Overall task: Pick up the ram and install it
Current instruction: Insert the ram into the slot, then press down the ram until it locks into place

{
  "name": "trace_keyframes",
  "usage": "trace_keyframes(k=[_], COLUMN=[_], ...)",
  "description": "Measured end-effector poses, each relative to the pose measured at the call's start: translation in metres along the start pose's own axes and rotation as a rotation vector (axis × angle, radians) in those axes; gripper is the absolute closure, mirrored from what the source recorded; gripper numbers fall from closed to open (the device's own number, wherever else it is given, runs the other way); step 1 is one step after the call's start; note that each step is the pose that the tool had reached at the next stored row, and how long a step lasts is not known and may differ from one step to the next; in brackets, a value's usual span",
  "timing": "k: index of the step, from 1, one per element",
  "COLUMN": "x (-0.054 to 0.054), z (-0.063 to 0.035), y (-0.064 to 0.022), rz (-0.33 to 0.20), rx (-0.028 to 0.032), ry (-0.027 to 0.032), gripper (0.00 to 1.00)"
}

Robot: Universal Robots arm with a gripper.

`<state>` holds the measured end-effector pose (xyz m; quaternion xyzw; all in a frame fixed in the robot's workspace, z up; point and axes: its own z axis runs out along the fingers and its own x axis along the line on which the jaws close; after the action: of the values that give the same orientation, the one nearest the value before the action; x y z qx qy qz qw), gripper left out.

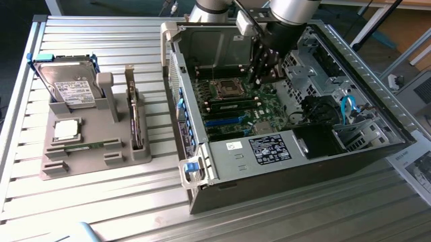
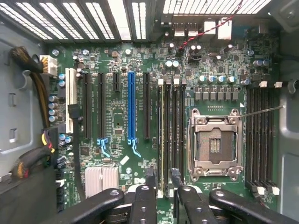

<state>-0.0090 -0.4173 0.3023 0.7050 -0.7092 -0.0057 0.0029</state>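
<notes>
Note the tool [image 2: 162, 179], spread and pinching nothing, low inside the open case [image 1: 202, 171], over the memory slots [image 2: 174, 135] beside the bare processor socket [image 2: 216, 142]. Look for the ram [image 1: 84, 146] well apart from it, lying in the grey holder [image 1: 124, 157] on the surface [image 1: 135, 206] (apparently on edge). Best to grip across the long flat faces, near the middle, square to the stick, and lift straight. Mind the upright expansion card [image 1: 135, 113] near it and the processor chip [image 1: 65, 130] just beside. Allow for the case wall [image 1: 176, 85] between holder and board, and use the open room above.
</notes>
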Motion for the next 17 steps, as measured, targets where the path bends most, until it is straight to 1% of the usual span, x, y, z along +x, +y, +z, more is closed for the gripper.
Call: trace_keyframes(k=[1, 2, 3, 10, 17], x=[0.0, 0.0, 0.0, 0.0, 0.0], z=[-0.0026, -0.0082, -0.0123, -0.0259, -0.0261], y=[-0.0001, -0.0002, -0.0003, -0.0007, -0.0006], rz=[0.0, 0.0, 0.0, 0.0, 0.0], rx=[-0.0004, -0.0013, -0.0017, -0.0039, -0.0039], ry=[0.0021, 0.0065, 0.0097, 0.0256, 0.0261], gripper=[0.75, 0.75, 0.75, 0.75, 0.75])
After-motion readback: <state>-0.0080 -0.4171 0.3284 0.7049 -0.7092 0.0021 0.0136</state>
